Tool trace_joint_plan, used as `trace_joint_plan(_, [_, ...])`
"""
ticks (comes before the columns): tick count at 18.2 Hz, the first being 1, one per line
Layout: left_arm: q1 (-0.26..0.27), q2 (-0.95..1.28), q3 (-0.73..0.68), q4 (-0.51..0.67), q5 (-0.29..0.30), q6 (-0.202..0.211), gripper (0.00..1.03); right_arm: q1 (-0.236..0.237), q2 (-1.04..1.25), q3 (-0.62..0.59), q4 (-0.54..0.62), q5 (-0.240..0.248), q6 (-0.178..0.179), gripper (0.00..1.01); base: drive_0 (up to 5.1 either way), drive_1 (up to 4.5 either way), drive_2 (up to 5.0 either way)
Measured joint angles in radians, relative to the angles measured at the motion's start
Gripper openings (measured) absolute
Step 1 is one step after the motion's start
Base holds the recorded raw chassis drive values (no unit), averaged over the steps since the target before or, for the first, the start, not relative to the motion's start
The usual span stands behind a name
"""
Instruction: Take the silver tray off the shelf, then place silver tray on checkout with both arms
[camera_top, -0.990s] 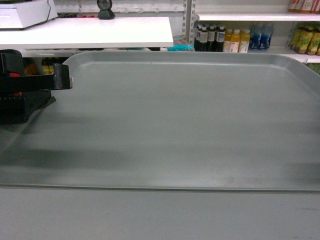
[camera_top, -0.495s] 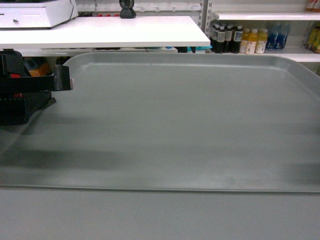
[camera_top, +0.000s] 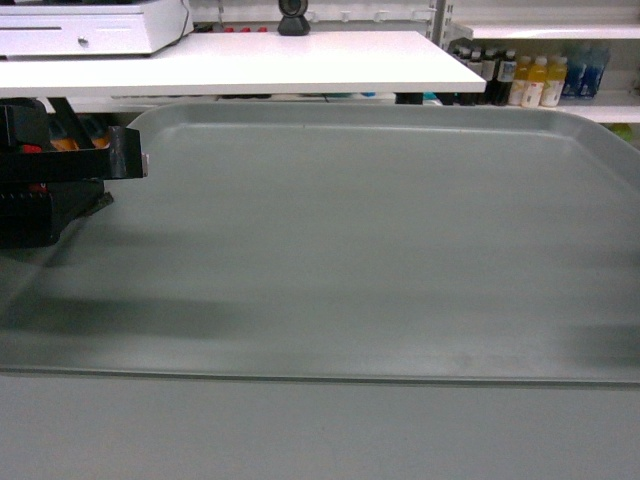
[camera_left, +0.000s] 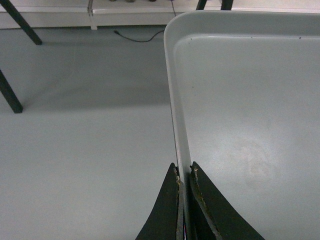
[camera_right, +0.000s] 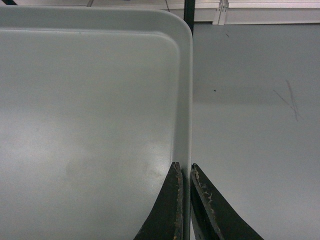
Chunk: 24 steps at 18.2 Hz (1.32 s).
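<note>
The silver tray (camera_top: 360, 240) is held in the air over bare grey floor (camera_left: 85, 140), so the room beneath and to either side of it lies open. Ahead, the checkout (camera_top: 240, 62) spans the way, its white top bare along the near edge. A cash register (camera_top: 90, 25) and scanner (camera_top: 293, 18) occupy its far side, and slanted black legs (camera_left: 10, 95) stand below.

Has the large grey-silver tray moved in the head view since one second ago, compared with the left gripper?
No. The grey-silver tray keeps its place beside the left gripper. Only the background slid right: the white checkout tabletop and the black scanner.
</note>
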Motion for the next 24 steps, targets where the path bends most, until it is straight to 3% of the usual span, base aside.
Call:
trace_joint_plan(9, [0.000, 0.000, 0.000, 0.000, 0.000, 0.000, 0.03, 0.000, 0.000, 0.000, 0.003, 0.000, 0.000, 0.02, -4.9, 2.50, 2.5])
trace_joint_plan(21, [0.001, 0.000, 0.000, -0.002, 0.000, 0.001, 0.03, 0.000, 0.000, 0.002, 0.000, -0.001, 0.000, 0.02, -0.1, -0.06, -0.1])
trace_joint_plan(24, [0.001, -0.001, 0.000, 0.003, 0.000, 0.001, 0.03, 0.000, -0.002, 0.002, 0.001, 0.000, 0.000, 0.02, -0.1, 3.28, -3.4])
